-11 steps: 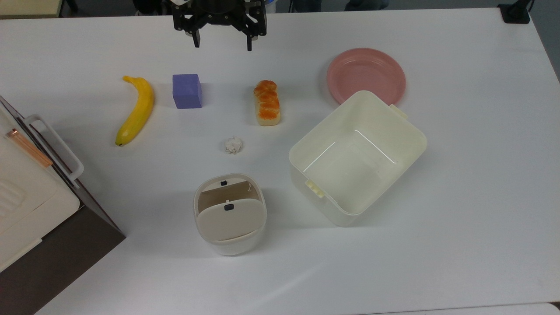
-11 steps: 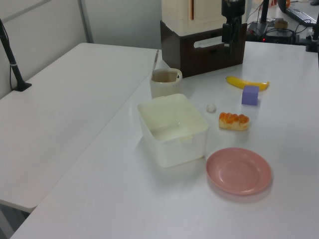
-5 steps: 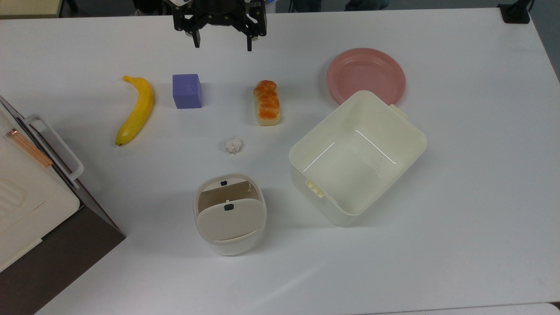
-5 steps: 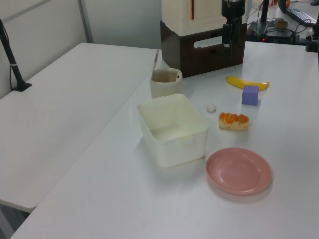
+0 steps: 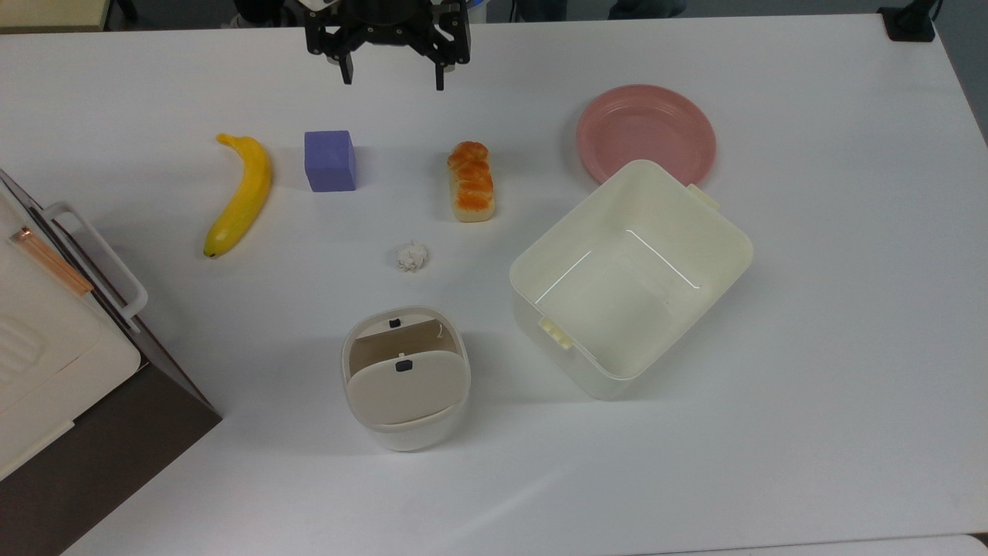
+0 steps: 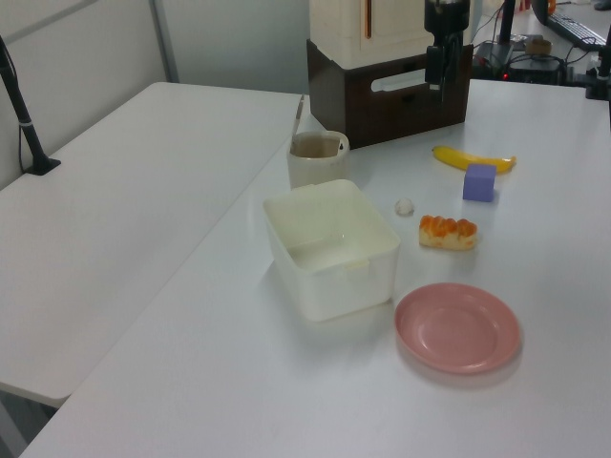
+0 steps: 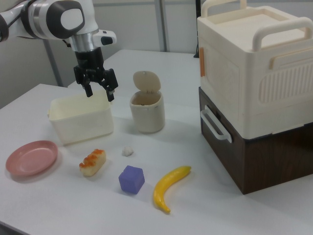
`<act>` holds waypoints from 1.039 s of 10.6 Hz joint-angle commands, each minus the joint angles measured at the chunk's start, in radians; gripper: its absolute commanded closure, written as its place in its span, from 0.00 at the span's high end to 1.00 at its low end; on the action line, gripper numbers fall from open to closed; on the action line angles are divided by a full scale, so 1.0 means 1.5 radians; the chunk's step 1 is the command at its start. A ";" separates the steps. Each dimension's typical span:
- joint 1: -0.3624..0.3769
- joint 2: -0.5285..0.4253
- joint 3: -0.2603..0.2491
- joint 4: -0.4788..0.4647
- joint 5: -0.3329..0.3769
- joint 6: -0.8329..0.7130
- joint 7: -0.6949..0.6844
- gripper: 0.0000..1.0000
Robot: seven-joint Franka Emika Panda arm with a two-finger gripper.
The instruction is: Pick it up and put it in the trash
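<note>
One arm, and its gripper [image 5: 392, 79] hung high above the table [image 5: 810, 324] with fingers spread wide and nothing between them. Step in hand, as judged: the approach to the paper wad [image 5: 411, 256].

The wad lay on the table well below the gripper, further from the arm's base; in the top view it sat nearly in line with the gap between the fingers, slightly to the top view's right. The bin [image 5: 405, 378] stood beyond it again, lid tipped open.

To do it well, I judged: centre over the wad, descend straight, keep the fingers wide until they straddle it, close low near the table. The bread roll [image 5: 472, 181] and purple block [image 5: 330, 160] flanked the path but stood apart from it.

Wad appearance: white, lumpy, roughly round, tiny beside the roll.
</note>
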State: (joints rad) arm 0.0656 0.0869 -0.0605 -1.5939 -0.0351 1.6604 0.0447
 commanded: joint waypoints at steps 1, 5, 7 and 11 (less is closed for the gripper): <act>0.004 -0.011 -0.007 -0.015 0.004 0.006 0.007 1.00; 0.004 -0.008 -0.007 -0.016 0.011 0.026 0.010 1.00; 0.004 0.001 -0.007 -0.020 0.012 0.030 0.006 1.00; -0.012 0.048 -0.009 -0.036 0.012 0.111 -0.053 0.96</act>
State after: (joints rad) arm 0.0640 0.1260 -0.0606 -1.6062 -0.0326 1.7094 0.0271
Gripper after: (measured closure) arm 0.026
